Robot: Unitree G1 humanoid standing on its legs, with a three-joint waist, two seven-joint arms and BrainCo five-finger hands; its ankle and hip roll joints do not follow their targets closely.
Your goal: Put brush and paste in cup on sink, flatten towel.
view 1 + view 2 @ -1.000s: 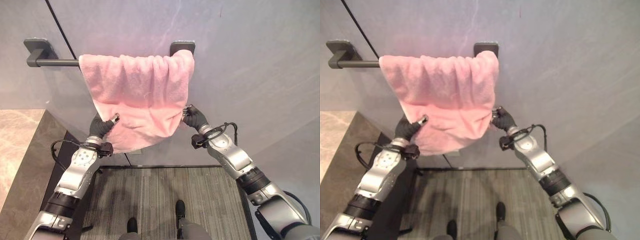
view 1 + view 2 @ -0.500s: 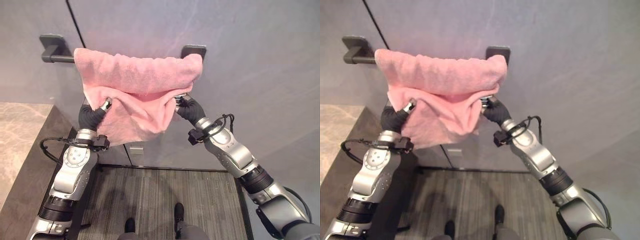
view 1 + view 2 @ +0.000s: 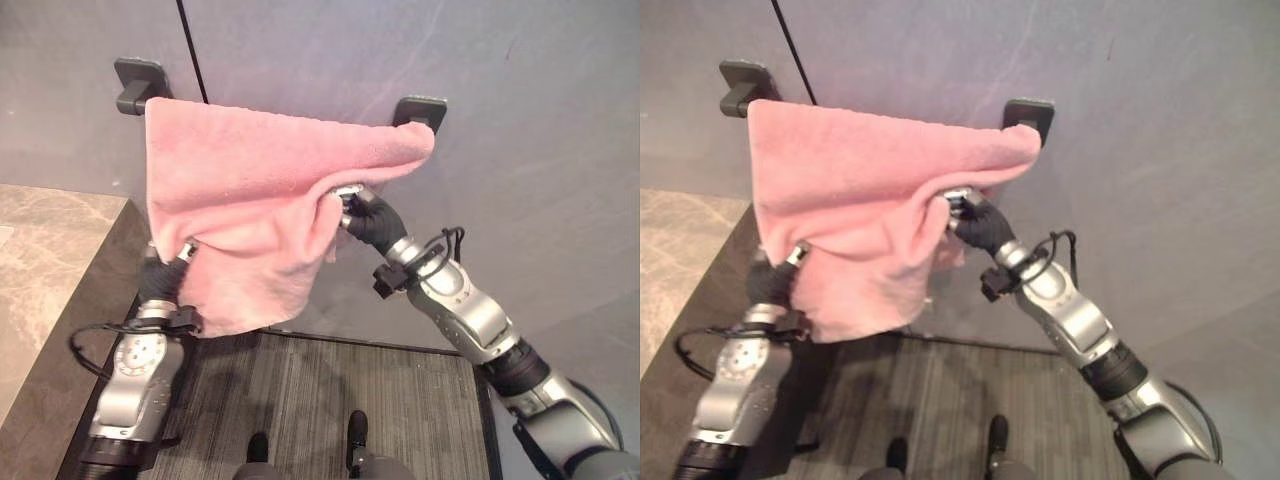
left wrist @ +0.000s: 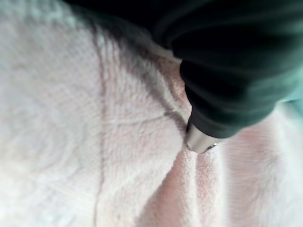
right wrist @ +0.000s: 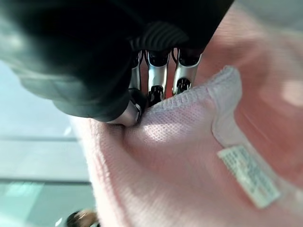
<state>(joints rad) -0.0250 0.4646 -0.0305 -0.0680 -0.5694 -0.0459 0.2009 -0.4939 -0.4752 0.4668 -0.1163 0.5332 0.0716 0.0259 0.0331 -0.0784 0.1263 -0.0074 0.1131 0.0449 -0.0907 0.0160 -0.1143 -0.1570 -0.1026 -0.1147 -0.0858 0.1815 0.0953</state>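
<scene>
Grey wall (image 3: 520, 110), striped floor (image 3: 330, 390), stone counter (image 3: 50, 250) on my left. The pink towel (image 3: 250, 190) hangs on the rail (image 3: 135, 88), my right hand (image 3: 358, 212) pinching its hem. My left hand (image 3: 160, 275), pinching the lower edge, has moved left since a second ago.

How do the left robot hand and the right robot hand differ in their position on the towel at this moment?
The left robot hand holds the pink towel low, near its hanging lower left edge; the right robot hand holds it higher, just under the rail's right bracket. The left arm rises almost straight up, while the right arm reaches in diagonally. Both robot hands are shut on the towel's cloth.
</scene>
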